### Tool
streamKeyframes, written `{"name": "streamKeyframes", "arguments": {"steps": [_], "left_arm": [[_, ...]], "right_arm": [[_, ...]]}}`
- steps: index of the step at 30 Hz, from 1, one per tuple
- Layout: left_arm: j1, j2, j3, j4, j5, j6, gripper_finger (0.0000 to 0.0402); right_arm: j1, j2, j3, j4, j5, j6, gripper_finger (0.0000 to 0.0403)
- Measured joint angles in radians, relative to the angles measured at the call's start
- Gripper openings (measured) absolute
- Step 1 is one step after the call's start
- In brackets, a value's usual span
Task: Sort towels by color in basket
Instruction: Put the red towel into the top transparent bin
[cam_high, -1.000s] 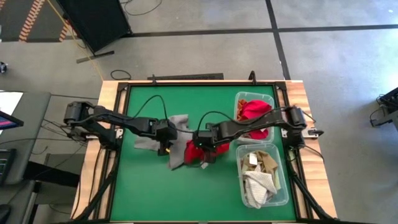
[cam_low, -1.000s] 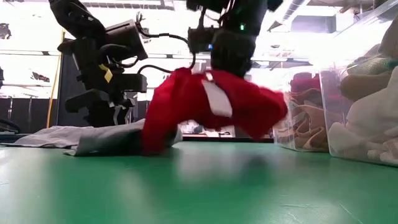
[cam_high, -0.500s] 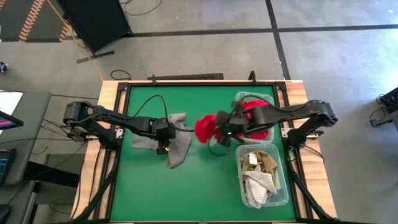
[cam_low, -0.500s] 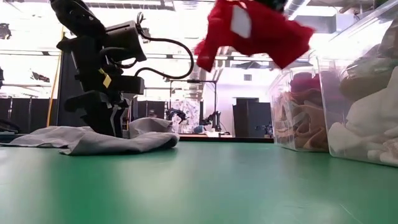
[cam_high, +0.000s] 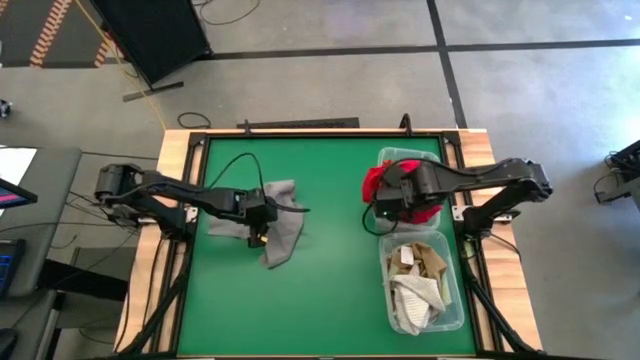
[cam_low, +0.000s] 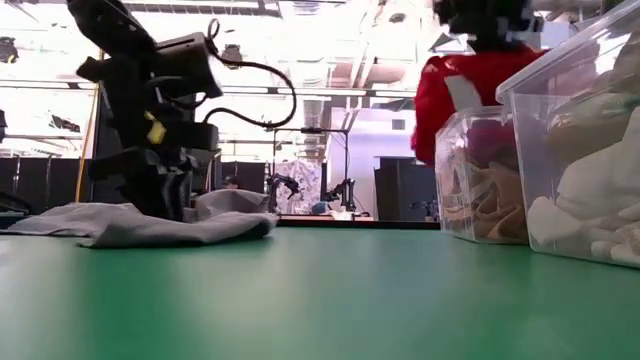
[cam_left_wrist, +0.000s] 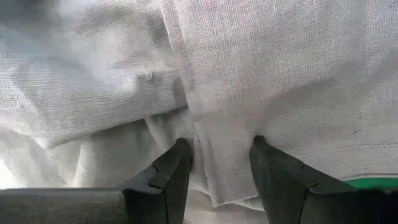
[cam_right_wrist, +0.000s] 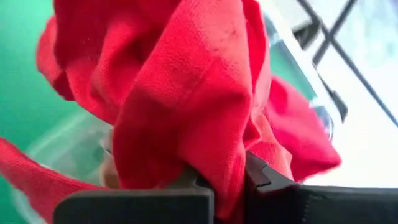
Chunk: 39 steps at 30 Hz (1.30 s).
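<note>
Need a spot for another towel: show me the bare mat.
Free: the green mat between the grey towel and the bins, plus its whole near strip. Crowded: both bins, and around the left hand.

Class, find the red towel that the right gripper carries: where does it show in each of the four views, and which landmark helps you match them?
High view: red towel at the far bin's left rim.
Low view: hanging upper right, above that bin.
Left wrist view: not in it; only the grey towel.
Right wrist view: fills the picture, pinched in the right gripper.
Shared landmark: the clear far bin.
</note>
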Motion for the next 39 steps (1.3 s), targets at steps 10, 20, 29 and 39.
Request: {"name": "streamKeyframes", "arguments": {"steps": [10, 20, 29, 39], "left_arm": [[-0.037, -0.201, -0.002, -0.005, 0.002, -0.007, 0.0157], [-0.097, -0.332, 0.000, 0.033, 0.005, -0.009, 0.0157], [-0.121, -0.340, 0.002, 0.034, 0.005, -0.030, 0.0157], [-0.122, -0.340, 0.003, 0.035, 0.005, -0.030, 0.0157]], "right_arm": [[-0.132, 0.001, -0.255, 0.142, -0.131, -0.012, 0.0039], [-0.244, -0.007, -0.405, 0.375, -0.282, -0.141, 0.0040], [-0.266, -0.012, -0.412, 0.394, -0.318, -0.191, 0.0068], [-0.267, -0.148, -0.422, 0.377, -0.281, -0.190, 0.0188]]}}
